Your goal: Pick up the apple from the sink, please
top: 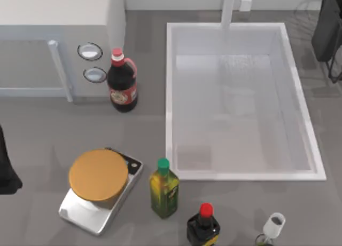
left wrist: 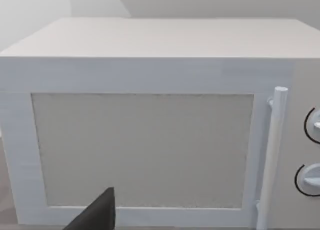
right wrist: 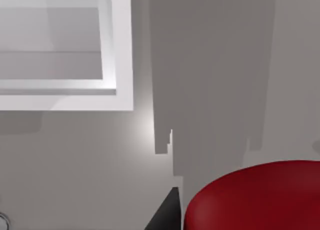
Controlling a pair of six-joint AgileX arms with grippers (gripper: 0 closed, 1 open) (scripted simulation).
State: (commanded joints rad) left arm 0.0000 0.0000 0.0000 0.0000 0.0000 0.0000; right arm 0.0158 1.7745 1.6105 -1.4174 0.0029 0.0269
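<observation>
Up close in the right wrist view, the small glossy bright-red rounded apple (right wrist: 255,197) sits pressed against a dark finger (right wrist: 167,215) of the right gripper (right wrist: 172,212). The gripper is clamped on it above the grey countertop (right wrist: 75,160), just outside a corner of the large white rectangular sink (right wrist: 122,50).

In the top view the basin of the sink (top: 171,96) lies bare toward the countertop's right edge, with a white faucet (top: 228,11) at its far rim. My right arm (top: 328,27) is out of that view, near the front right corner of the sink.

My left arm (top: 6,171) waits at the left edge. The left gripper (left wrist: 100,215) faces the door of the boxy white microwave (left wrist: 150,145); the door is closed.

The microwave fills the far left corner. A dark cola bottle with a red cap (top: 123,83) stands just beside it. Near the front edge are a silver kitchen scale with a round orange-brown plate (top: 99,176), a yellow-green oil bottle with a green cap (top: 164,188), a dark sauce bottle with a red cap (top: 203,227) and a small white cup (top: 274,223).
</observation>
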